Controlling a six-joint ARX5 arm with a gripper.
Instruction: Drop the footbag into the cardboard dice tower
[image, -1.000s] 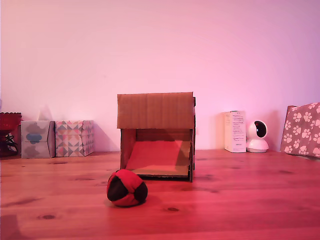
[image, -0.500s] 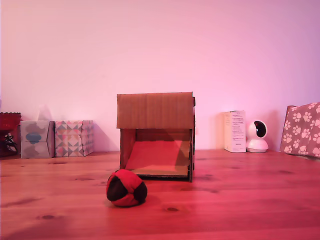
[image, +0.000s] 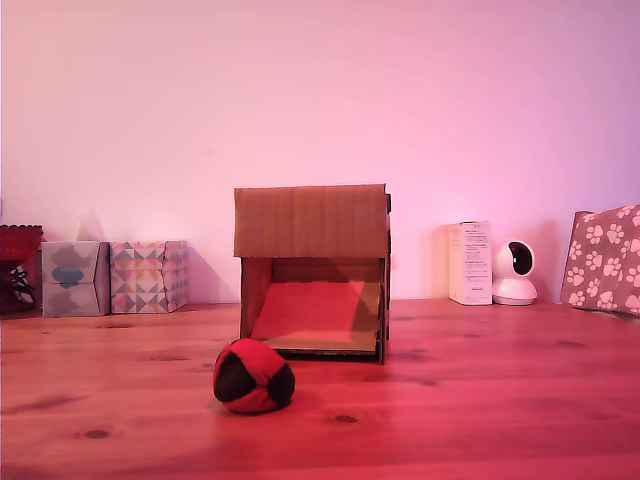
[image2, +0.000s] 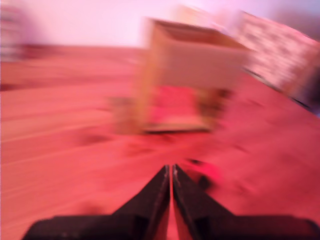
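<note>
One gripper, jaws pressed together and empty, points at the footbag, which lies on the table just ahead, before the cardboard dice tower. Approach step, judging: next it must spread and close around the ball.

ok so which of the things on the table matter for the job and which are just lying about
For the job:
- footbag, on the table in front of the tower
- cardboard dice tower
- gripper, fingers closed, holding nothing

Lying about:
- two patterned boxes, exterior view's left
- white carton
- small white camera
- paw-print box, exterior view's right
</note>
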